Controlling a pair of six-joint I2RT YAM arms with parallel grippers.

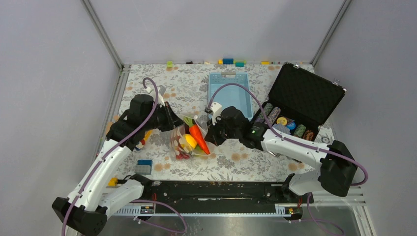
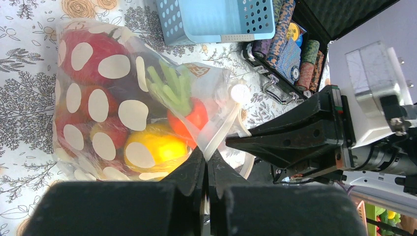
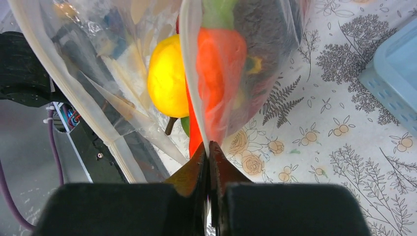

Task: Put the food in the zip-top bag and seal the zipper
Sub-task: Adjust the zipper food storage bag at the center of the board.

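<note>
Bag hold, mid-task.

- The zip-top bag (image 1: 189, 142) is lying near the middle of the table, a little toward the near edge. It is being held up between the two arms.
- The food is sitting inside it: an orange carrot (image 2: 189, 118) with its green top, a yellow piece (image 2: 155, 147) and several red round ones (image 2: 93, 49) pressing against the dotted film.
- The left gripper (image 2: 209, 164) is pinching narrow, its fingers closing on the bag's rim right at the zipper (image 2: 222, 132).
- The right gripper (image 3: 210, 150) is likewise clamping narrow on a fold of film at the opposite side of the mouth, just below the carrot.
- Judged reason for the hold: gripping the two sides is keeping the mouth lifted so nothing rolls out, and is pulling the seal strip straight for pressing shut.
- In the right wrist view the two lips are standing apart, so the zipper is probably not closed; I cannot tell its full length.
- Relative to the grippers, the food is hanging just beyond both sets of fingertips, with the bag body between them.
- The blue basket (image 1: 230, 93) is sitting toward the far edge, and the open black case (image 1: 305, 96) with chip stacks (image 1: 282, 123) toward the right edge. Both are apart from the bag.
</note>
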